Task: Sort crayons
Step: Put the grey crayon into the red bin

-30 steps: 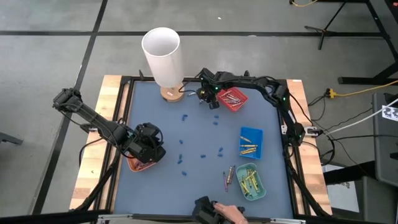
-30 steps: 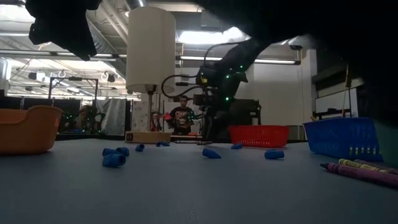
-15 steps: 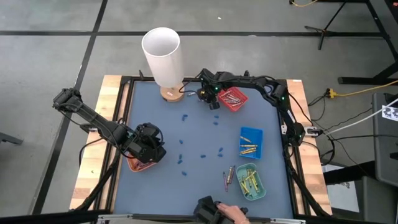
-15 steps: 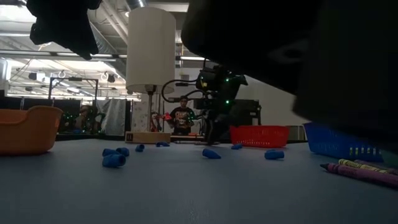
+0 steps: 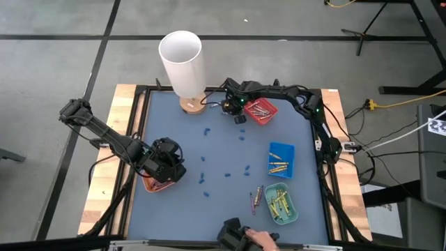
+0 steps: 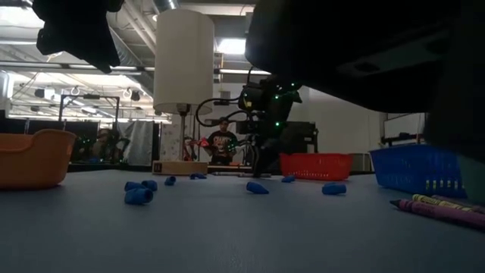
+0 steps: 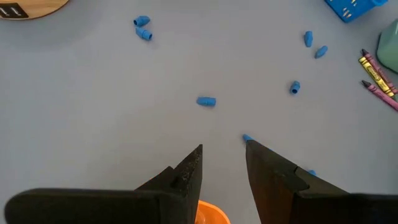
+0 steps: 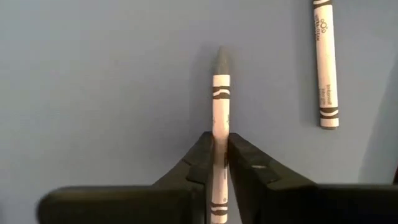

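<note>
In the right wrist view the right gripper [image 8: 220,155] is pinching a silver-grey crayon [image 8: 220,93] between its two fingers, the stick's grey tip pointing away over bare blue mat; the crayon's pale wrapper is showing dark bands, and a second wrapped crayon [image 8: 325,62] lying close by is carrying a line of small print that is too fine to read. From above, this right gripper [image 5: 228,104] is working at the far side of the table, between the wooden base of the tall white cylinder [image 5: 182,59] and the red tray [image 5: 260,111], which is holding several crayons. The blue tray [image 5: 281,159] and the green tray [image 5: 281,202] are sitting along the right edge, each with gold or yellow sticks inside, and a few loose crayons [image 5: 256,199] are lying just beside the green tray. The left gripper [image 7: 222,155] is hanging with its fingers parted and gripping nothing, over the orange tray [image 5: 155,183] at the left edge. Small blue bits [image 5: 202,178] are dotting the middle of the mat, with open surface lying between them and the black frame. A hand [image 5: 259,240] is showing at the near edge.
</note>
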Motion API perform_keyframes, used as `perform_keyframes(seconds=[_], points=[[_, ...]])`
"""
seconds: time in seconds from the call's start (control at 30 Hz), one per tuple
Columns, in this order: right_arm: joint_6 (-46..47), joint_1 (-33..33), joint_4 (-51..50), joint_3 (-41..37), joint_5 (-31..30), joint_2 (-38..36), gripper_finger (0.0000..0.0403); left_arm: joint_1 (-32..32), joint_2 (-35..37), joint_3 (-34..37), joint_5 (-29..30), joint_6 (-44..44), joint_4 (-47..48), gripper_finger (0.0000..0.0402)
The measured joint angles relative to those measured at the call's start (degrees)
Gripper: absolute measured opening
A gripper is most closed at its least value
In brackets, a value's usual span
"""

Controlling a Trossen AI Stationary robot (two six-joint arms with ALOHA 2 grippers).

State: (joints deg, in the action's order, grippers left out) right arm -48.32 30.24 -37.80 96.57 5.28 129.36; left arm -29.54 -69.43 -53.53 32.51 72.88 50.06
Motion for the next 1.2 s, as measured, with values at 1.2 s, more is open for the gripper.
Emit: perform_keyframes(seconds=[1.2], points=[[0.5, -2.58, -30.02, 20.83, -5.22, 0.36, 0.0024, 13.23, -1.0, 0.01, 7.07, -28.19, -17.34, 0.0108]])
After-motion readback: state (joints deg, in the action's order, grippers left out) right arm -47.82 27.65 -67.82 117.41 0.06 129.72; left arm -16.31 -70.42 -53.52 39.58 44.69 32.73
